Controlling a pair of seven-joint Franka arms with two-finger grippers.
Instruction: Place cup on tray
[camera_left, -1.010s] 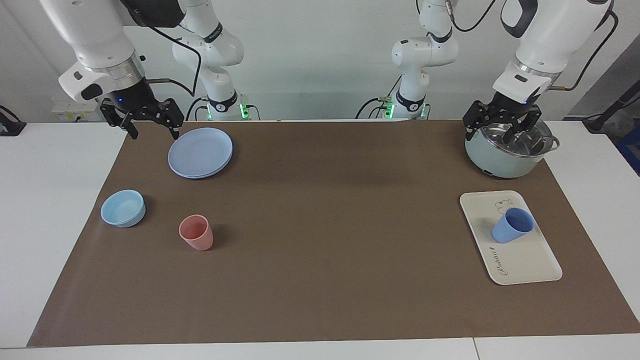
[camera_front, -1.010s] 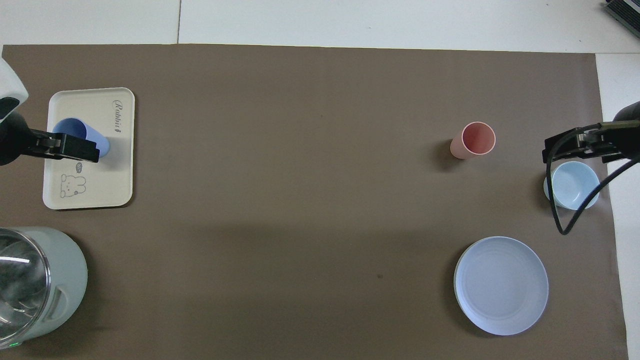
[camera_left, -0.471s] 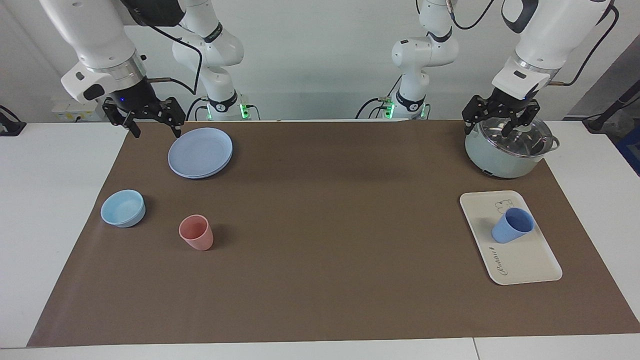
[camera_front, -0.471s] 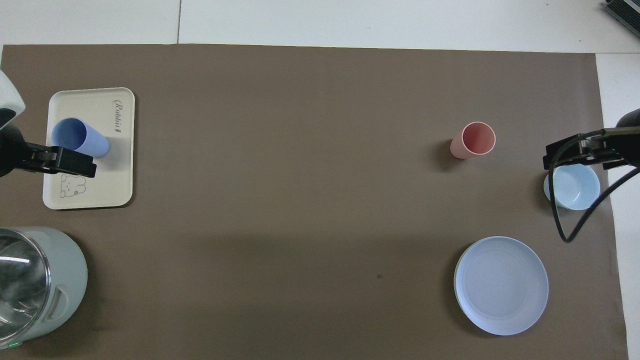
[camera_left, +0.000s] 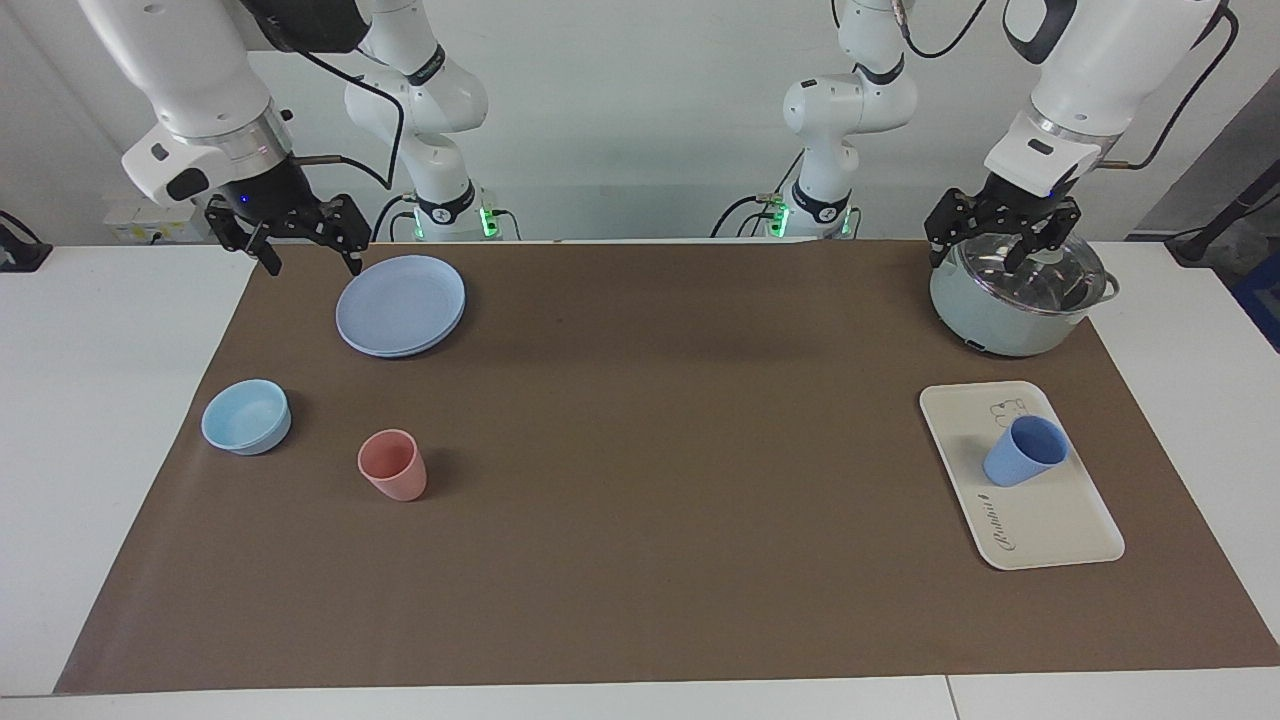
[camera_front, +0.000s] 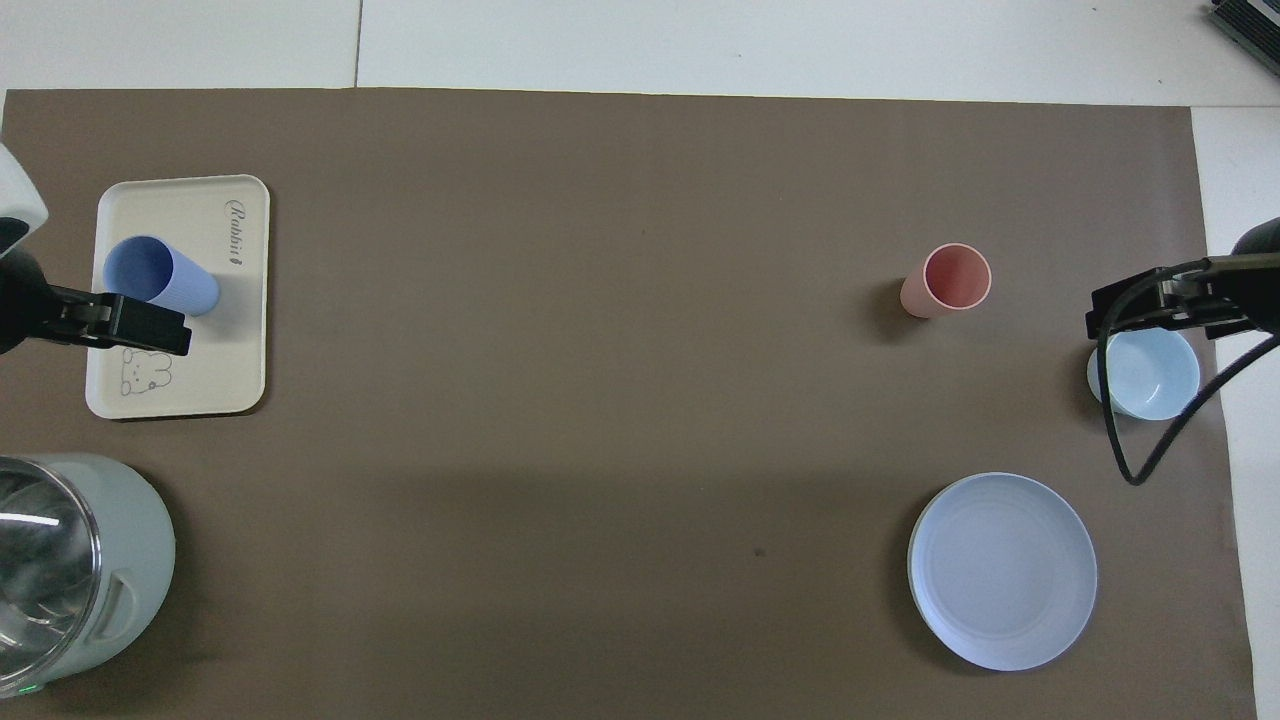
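Facing view
Cup: the blue cup (camera_left: 1024, 451) stands upright on the tray (camera_left: 1050, 520), on the part of the tray nearer to the robots, beside the bear drawing; nothing touches it.
Tray: it lies flat on the brown mat (camera_left: 640, 450) at the left arm's end of the counter (camera_left: 90, 400).
Left gripper (camera_left: 998, 240): it hangs in the air over the lidded pot (camera_left: 1015, 305), fingers spread apart and holding nothing.
Right gripper (camera_left: 300, 240): it hangs over the mat's edge beside the blue plates (camera_left: 401, 305), fingers spread apart, empty.
Pink cup (camera_left: 392, 465): upright, near the light-blue bowl (camera_left: 246, 416), toward the right arm's end.

Overhead view
Cup (camera_front: 160, 275): on the tray (camera_front: 215, 380), its mouth open upward, between the lettering and the bear drawing.
Left gripper (camera_front: 120, 320): over the tray's edge, apart from the cup.
Right gripper (camera_front: 1150, 300): over the bowl (camera_front: 1150, 380).
Pot (camera_front: 70, 570): nearer to the robots than the tray.
Plates (camera_front: 1002, 570): nearer to the robots than the pink cup (camera_front: 948, 280).
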